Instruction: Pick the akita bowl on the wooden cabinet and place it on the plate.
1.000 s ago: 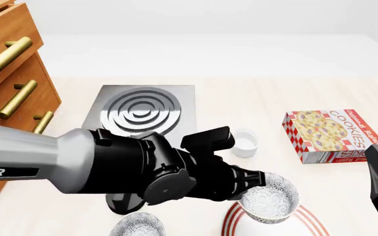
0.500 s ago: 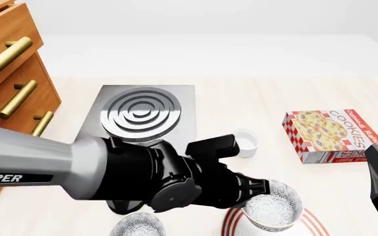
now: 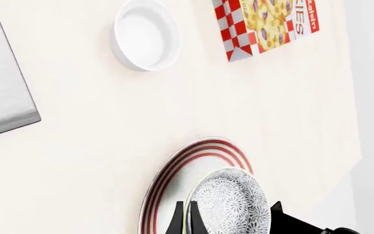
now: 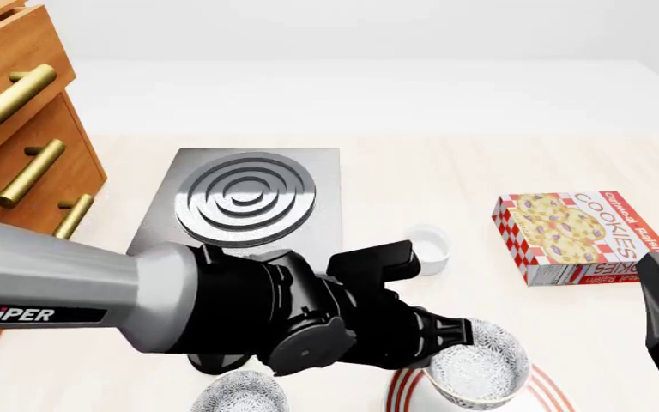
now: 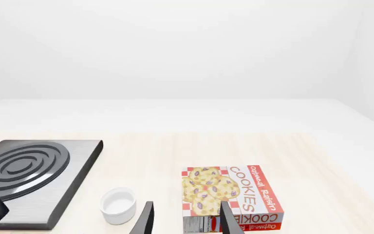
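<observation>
In the left wrist view the left tool (image 3: 229, 222) pinches the akita bowl (image 3: 231, 202) by its rim directly over the plate (image 3: 174, 185), and in the front view the bowl hangs off-centre, so an early release could tip it onto the surface (image 4: 479, 172).

Two akita bowls (image 4: 479, 365) (image 4: 238, 393), one plate (image 3: 174, 185), cup (image 4: 429, 248), stove (image 4: 244, 199), cookie box (image 4: 570, 234), cabinet (image 4: 15, 146).

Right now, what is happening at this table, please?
The left gripper holds a patterned bowl just over the red-ringed plate, about to set it down. A second patterned bowl sits near the front edge. The right gripper is open and idle, facing the cookie box.
</observation>
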Controlling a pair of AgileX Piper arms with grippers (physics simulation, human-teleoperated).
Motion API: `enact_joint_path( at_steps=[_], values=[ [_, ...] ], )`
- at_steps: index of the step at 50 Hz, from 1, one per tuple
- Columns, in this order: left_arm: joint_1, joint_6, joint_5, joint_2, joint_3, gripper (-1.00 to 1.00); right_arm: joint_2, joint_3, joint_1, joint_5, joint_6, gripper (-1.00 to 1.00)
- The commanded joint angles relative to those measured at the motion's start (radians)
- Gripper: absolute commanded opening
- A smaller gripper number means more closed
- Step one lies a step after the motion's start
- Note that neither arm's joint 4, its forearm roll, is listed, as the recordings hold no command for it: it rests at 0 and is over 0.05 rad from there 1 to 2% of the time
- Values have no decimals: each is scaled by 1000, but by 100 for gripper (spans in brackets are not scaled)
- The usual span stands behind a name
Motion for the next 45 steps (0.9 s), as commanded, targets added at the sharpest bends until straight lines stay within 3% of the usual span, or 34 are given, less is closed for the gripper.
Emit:
enact_joint_path(
  at_steps=[1,45],
  values=[
    [3,2,-4,1,-4,-100,0,0,0,0,0,100],
    [-8,-19,-35,23,11,-100,0,0,0,0,0,100]
  ],
)
